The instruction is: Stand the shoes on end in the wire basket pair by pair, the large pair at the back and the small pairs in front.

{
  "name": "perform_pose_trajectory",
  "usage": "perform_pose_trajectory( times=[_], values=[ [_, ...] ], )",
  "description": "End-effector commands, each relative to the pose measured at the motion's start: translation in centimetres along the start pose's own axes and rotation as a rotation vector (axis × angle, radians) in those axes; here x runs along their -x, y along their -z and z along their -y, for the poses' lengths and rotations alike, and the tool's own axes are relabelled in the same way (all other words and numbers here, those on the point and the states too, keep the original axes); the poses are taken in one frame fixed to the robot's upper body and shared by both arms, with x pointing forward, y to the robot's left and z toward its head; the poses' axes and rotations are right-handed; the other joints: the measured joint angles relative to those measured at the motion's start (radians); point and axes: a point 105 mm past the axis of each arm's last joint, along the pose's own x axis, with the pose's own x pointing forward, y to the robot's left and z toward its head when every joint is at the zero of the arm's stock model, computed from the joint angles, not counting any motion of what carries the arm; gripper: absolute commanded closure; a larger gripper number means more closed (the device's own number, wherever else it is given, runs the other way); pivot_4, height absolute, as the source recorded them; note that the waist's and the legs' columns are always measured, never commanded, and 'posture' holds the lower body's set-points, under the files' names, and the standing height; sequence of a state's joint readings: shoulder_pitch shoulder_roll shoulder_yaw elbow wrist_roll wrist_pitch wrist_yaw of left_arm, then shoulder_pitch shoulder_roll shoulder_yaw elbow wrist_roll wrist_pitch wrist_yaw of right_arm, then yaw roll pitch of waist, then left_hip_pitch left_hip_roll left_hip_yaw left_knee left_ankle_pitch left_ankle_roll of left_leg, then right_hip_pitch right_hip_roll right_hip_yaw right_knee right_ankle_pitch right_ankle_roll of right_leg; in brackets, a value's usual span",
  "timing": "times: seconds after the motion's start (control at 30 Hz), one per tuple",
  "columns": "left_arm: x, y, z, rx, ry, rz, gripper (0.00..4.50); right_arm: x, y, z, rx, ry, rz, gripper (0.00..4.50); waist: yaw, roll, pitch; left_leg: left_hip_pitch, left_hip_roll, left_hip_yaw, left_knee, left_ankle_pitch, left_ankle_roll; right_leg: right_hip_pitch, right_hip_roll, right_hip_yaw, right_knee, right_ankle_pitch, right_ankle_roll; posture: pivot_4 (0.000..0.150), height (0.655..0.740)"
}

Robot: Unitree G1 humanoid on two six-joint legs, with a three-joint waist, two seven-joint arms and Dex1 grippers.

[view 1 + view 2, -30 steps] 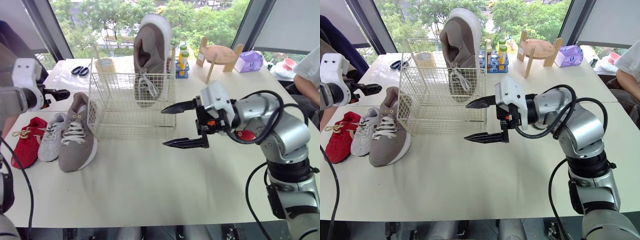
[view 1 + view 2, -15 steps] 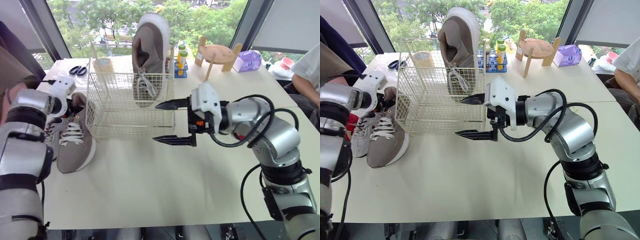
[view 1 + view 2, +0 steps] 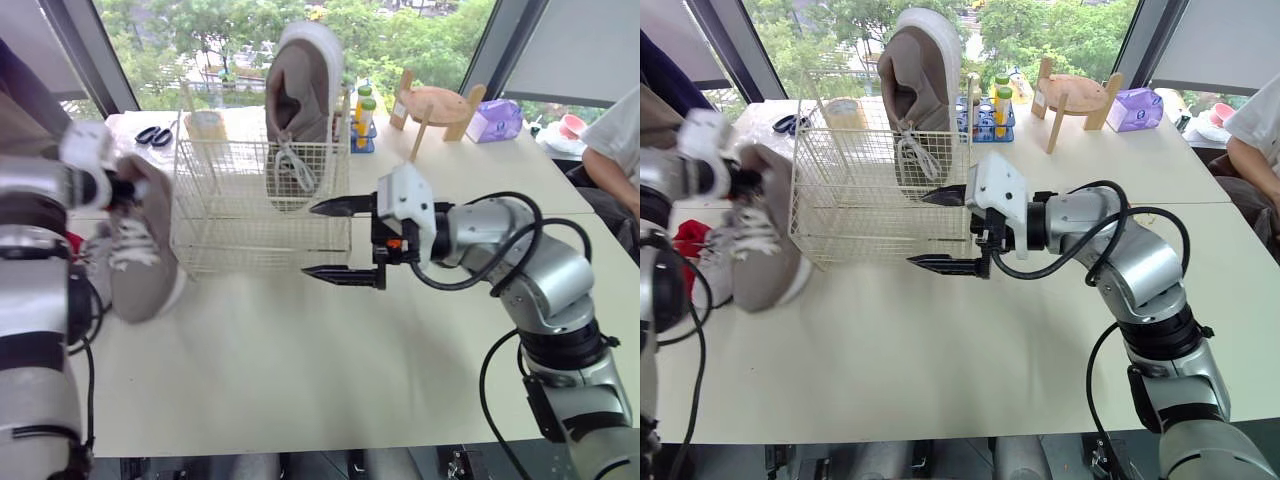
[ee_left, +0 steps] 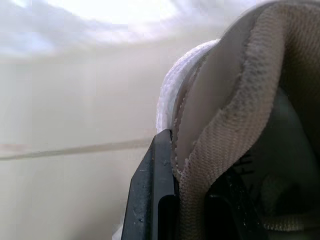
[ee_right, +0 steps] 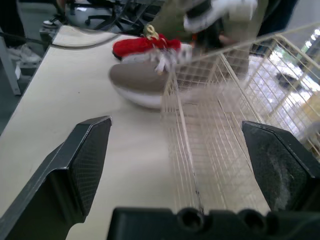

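Well, on my left the left gripper (image 3: 125, 187) is pinching the heel collar of a large grey shoe (image 3: 140, 250), with one black finger (image 4: 150, 200) outside the rim. The shoe hangs heel-up just beside the left wall of the wire basket (image 3: 230, 230), a red shoe (image 5: 142, 46) lying beyond it. In the middle the basket stands on the table (image 3: 300, 370) with the matching grey shoe (image 3: 300, 100) on end at its back right, and on my right the right gripper (image 3: 310, 240) hovers empty, fingers spread wide, at the basket's front right corner.
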State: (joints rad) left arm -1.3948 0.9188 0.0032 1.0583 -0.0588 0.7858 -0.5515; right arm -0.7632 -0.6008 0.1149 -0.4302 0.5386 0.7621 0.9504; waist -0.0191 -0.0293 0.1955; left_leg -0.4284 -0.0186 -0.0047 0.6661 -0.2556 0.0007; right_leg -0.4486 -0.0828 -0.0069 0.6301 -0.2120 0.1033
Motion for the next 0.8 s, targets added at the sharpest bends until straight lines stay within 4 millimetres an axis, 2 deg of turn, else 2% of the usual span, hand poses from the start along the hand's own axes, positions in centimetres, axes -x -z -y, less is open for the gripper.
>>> perform_pose_trajectory(
  times=[0.03,0.07,0.17,0.27,0.33,0.43,0.57,0.7,0.8],
  values=[
    [6.6,-8.9,-1.8,0.091,-0.079,0.375,4.46,0.7,-2.1,0.0,0.016,-0.007,0.077,0.00,0.003,0.000,0.000,0.000,0.001,0.000,0.000,0.000,0.000,0.000,0.000,0.000,0.000,0.000,0.000,0.150,0.7400],
    [8.4,-10.8,-2.3,0.118,-0.105,0.495,4.46,0.8,-2.4,0.1,0.006,-0.011,0.096,0.00,0.004,0.000,0.000,0.000,0.000,0.000,-0.001,0.000,0.000,0.000,-0.001,0.000,0.000,0.000,0.000,0.150,0.7400],
    [12.3,-14.2,-2.4,0.167,-0.127,0.723,4.46,0.8,-3.2,0.7,-0.011,-0.008,0.136,0.00,0.008,0.000,0.000,0.002,-0.001,0.000,0.000,0.000,0.000,0.001,-0.003,0.000,0.000,0.000,0.000,0.150,0.7400],
    [15.6,-17.7,0.2,0.136,-0.106,1.027,4.46,0.9,-3.7,1.6,-0.012,0.002,0.158,0.00,0.019,-0.001,-0.001,0.004,-0.002,0.000,0.001,0.000,-0.001,0.004,-0.004,-0.001,0.000,0.000,0.000,0.150,0.7400],
    [17.2,-18.9,1.6,0.128,-0.133,1.210,4.46,0.9,-3.8,2.1,-0.002,0.016,0.159,0.00,0.033,-0.002,-0.001,0.005,-0.002,-0.001,0.002,0.001,-0.001,0.005,-0.005,-0.001,-0.001,0.000,0.000,0.150,0.7400],
    [16.4,-19.3,4.4,0.109,-0.143,1.315,4.46,1.2,-4.4,2.8,0.011,0.044,0.173,0.00,0.033,-0.002,-0.001,0.005,-0.003,0.000,0.002,0.001,-0.002,0.005,-0.006,-0.001,0.000,0.000,0.000,0.150,0.7400],
    [14.8,-19.4,6.9,0.132,-0.125,1.368,4.46,1.9,-5.5,3.3,0.013,0.077,0.204,0.00,0.031,-0.002,-0.001,0.005,-0.004,0.001,0.002,0.001,-0.002,0.005,-0.005,-0.001,0.000,0.000,0.000,0.150,0.7400],
    [11.7,-18.5,10.2,0.130,-0.078,1.366,4.46,2.4,-6.0,3.3,0.010,0.114,0.210,0.00,0.029,-0.002,-0.001,0.005,-0.004,0.002,0.002,0.001,-0.002,0.005,-0.004,-0.001,0.001,0.000,0.000,0.150,0.7400],
    [9.0,-17.0,12.7,0.134,-0.006,1.327,4.46,2.4,-6.0,3.2,0.002,0.132,0.209,0.00,0.030,-0.002,-0.001,0.005,-0.004,0.002,0.001,0.001,-0.001,0.005,-0.004,-0.001,0.001,0.001,0.000,0.150,0.7400]
  ],
)
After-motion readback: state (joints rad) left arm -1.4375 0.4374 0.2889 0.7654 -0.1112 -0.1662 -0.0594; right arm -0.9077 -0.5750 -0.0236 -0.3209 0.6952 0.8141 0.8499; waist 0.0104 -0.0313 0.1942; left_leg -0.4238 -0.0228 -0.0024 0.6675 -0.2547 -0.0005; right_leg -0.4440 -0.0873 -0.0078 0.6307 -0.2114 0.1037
